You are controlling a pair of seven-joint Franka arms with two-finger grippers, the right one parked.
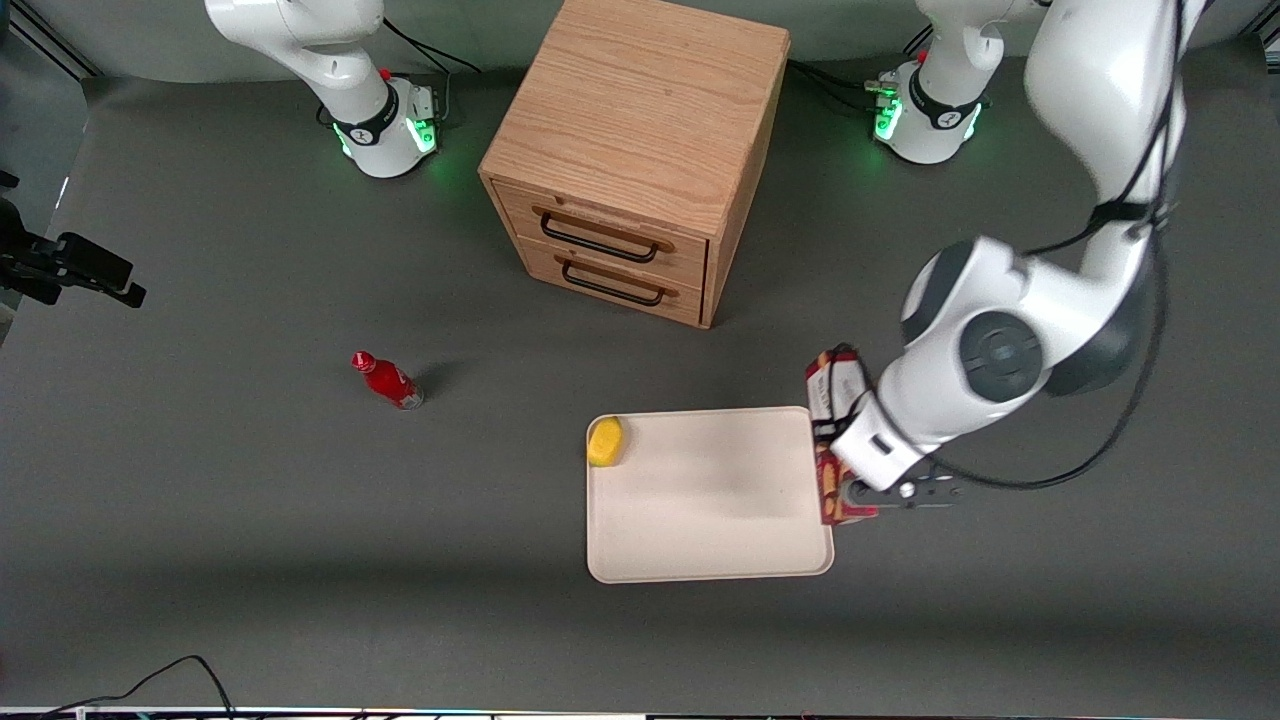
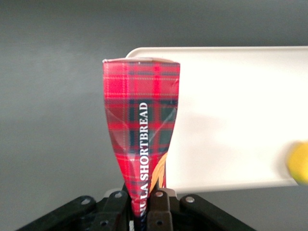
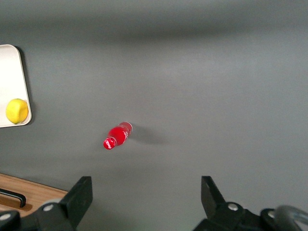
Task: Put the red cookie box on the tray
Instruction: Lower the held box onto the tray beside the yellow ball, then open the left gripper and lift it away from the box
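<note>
My left gripper [image 1: 850, 490] is shut on the red cookie box [image 1: 832, 400], a slim red tartan box, and holds it above the edge of the tray [image 1: 710, 540] toward the working arm's end. In the left wrist view the box [image 2: 142, 125] is pinched flat between the fingers [image 2: 159, 211], with "SHORTBREAD" printed along it; the gripper [image 2: 143, 211] hangs over the cream-white tray's rim [image 2: 211, 51]. The tray is large and flat with rounded corners.
A yellow lemon [image 1: 605, 441] lies in the tray's corner toward the parked arm. A small red bottle [image 1: 388, 381] lies on the grey table toward the parked arm's end. A wooden two-drawer cabinet [image 1: 630, 150] stands farther from the front camera than the tray.
</note>
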